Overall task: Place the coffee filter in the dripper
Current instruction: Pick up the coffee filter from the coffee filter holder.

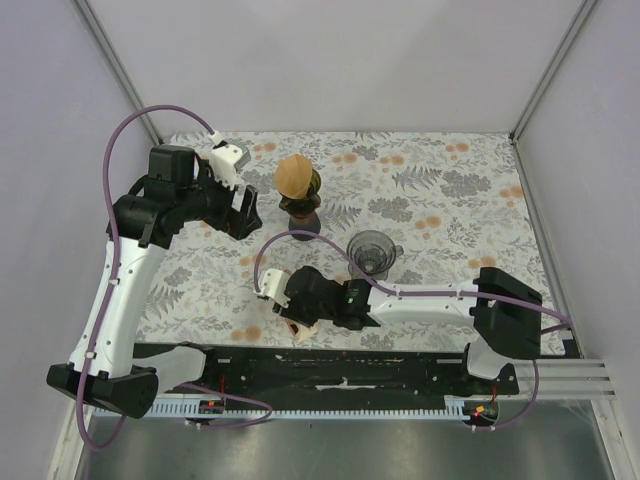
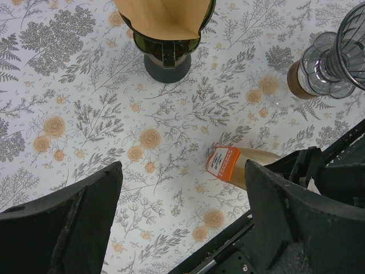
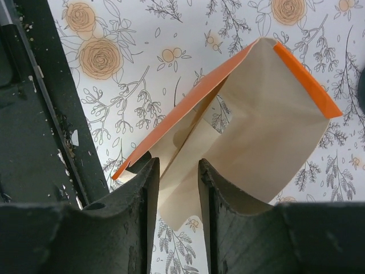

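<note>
A folded brown coffee filter [image 1: 293,174] [image 2: 162,16] stands in a dark green cup on a stand [image 1: 301,212] [image 2: 166,54]. A clear grey dripper [image 1: 372,252] [image 2: 336,54] stands to its right with nothing showing inside. My left gripper [image 1: 243,212] [image 2: 183,171] hangs open to the left of the green cup, nothing between its fingers. My right gripper [image 1: 293,318] [image 3: 175,162] is at the open end of an orange and kraft filter box [image 1: 303,328] [image 2: 223,162] [image 3: 268,114]. Its jaws stand a narrow gap apart with a beige paper flap [image 3: 181,171] in the gap; contact is unclear.
The flower-print table cover [image 1: 450,200] ends at a black rail [image 1: 340,365] [image 3: 40,131] along the near edge, close in front of the box. Grey walls close in the left, back and right sides. A lilac cable [image 1: 125,135] loops above the left arm.
</note>
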`<state>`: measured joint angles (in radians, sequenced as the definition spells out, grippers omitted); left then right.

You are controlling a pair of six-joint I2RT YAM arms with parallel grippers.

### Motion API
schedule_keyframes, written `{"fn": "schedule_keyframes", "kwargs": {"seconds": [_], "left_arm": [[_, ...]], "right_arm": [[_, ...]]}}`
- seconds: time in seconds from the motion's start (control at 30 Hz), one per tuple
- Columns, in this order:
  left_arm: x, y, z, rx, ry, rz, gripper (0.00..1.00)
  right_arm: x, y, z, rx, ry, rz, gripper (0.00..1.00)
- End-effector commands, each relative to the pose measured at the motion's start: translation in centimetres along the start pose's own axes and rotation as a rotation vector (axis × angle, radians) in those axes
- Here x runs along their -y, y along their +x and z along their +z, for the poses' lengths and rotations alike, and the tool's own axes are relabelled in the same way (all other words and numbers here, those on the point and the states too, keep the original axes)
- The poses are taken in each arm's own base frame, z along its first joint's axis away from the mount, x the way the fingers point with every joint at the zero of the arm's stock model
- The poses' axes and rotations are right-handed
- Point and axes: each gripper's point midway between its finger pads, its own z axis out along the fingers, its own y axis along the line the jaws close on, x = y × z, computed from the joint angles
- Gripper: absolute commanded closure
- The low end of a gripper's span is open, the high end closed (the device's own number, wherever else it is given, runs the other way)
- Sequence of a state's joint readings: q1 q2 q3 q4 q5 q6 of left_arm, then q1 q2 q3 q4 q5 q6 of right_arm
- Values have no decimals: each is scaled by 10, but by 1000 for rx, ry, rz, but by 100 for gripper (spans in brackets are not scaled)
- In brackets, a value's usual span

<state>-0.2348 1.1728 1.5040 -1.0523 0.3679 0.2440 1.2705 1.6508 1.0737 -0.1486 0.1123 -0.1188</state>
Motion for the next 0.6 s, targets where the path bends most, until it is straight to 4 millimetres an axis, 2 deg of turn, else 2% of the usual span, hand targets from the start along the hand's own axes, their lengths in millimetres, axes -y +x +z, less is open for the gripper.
{"fn": "schedule_keyframes", "kwargs": {"seconds": [0.0, 0.13, 0.27, 0.37, 0.57], "left_arm": [[1, -11, -6, 55, 4, 37, 7], [1, -10, -7, 53, 6, 36, 7], [1, -10, -6, 50, 5, 38, 7], [1, -10, -7, 52, 6, 39, 7], [6, -14, -10, 60, 29, 51, 7]], "right_arm": [[9, -8, 8, 26, 57, 51, 62], [14, 0, 17, 10, 58, 78, 71], [16, -9, 11, 37, 51, 96, 98], [17, -22, -6, 71, 43, 105, 100], [17, -55, -62, 141, -19, 119, 100]]}}
